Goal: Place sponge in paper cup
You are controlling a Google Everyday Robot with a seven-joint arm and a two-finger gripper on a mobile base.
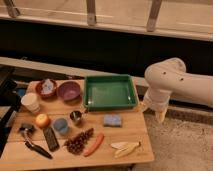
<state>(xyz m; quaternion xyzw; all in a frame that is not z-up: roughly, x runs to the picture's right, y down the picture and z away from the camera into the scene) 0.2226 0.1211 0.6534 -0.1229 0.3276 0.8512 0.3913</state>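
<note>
The sponge [112, 120], a small flat light-blue block, lies on the wooden table [142, 137] just in front of the green tray. The paper cup [31, 102], cream-white and tapered, stands upright near the table's left edge. My white arm [172, 80] hangs beyond the table's right edge. Its lower end with the gripper [160, 116] points down beside the table's right side, well right of the sponge and far from the paper cup. It holds nothing that I can see.
A green tray [110, 92] sits at the back, with a purple bowl [69, 91] and a brown bowl [46, 88] to its left. In front are a metal cup [76, 117], blue cup [61, 126], orange fruit [42, 120], grapes [79, 141], carrot [93, 144] and banana [125, 148].
</note>
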